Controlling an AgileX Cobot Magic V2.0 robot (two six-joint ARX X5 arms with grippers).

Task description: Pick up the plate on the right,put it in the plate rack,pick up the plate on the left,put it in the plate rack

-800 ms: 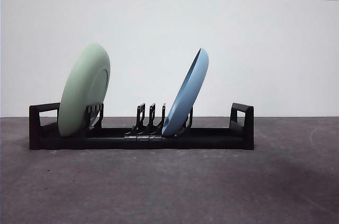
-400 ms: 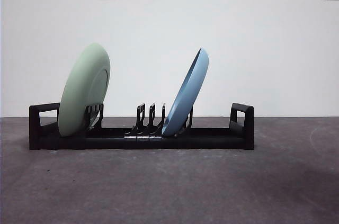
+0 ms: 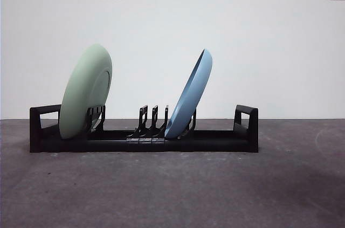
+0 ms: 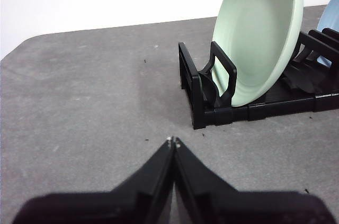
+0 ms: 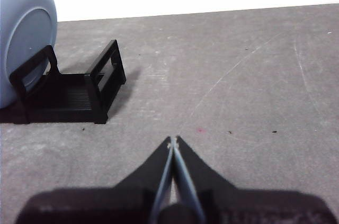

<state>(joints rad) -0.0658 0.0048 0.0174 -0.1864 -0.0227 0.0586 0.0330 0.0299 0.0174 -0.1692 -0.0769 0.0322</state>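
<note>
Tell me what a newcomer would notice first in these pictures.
Two plates standing on edge in the long black plate rack catch the eye first: a pale green plate at one end and a blue plate near the middle, both leaning the same way, with bare dividers between them. Both arms wait clear of the rack over the grey table, the left gripper shut near the green plate's end and the right gripper shut off the other end.

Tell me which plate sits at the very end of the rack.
The pale green round plate: it leans in the last slots by one boxy end of the long black plate rack. The light blue round plate stands near the middle, with empty dividers between them.
</note>
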